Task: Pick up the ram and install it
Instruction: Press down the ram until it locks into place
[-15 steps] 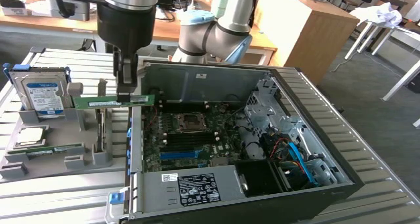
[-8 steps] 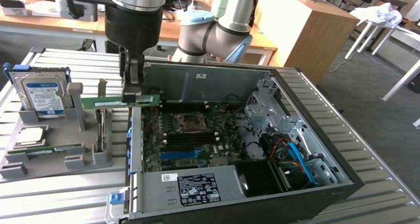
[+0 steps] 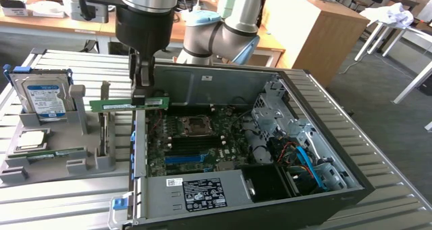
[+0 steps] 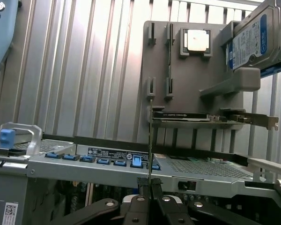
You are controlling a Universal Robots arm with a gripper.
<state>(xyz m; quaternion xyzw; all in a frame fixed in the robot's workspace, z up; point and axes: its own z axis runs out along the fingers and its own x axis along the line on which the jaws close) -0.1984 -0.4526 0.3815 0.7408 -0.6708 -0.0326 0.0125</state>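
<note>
Gripper: your black two-finger gripper [image 3: 141, 91] was clamped on the top edge of the ram (fingers pressed together on the board, no slack visible).
Ram: long, thin green circuit-board stick [image 3: 129, 104], held level and on edge, lifted clear of the grey plastic parts holder [image 3: 60, 165]. It hung over the gap between that holder and the wall of the open black computer case [image 3: 337, 189], at the exterior view's left of the case.
Handling: you should have judged it light and stiff, but thin and fragile. It would likely twist if pushed off-axis; the edge contacts shouldn't be touched.
Hold point: you gripped near the middle of the top edge, slightly off-centre, so expect it to lever a little under seating force (my guess).
Exterior view: showed the green motherboard [image 3: 196, 139] inside the case, and the silver hard drive with white-blue label [image 3: 44, 96] upright in the holder.
Wrist view: showed the ram edge-on as a thin vertical line [image 4: 150, 140] rising from between the fingertips [image 4: 144, 185], with the holder and the case's top edge behind it.
</note>
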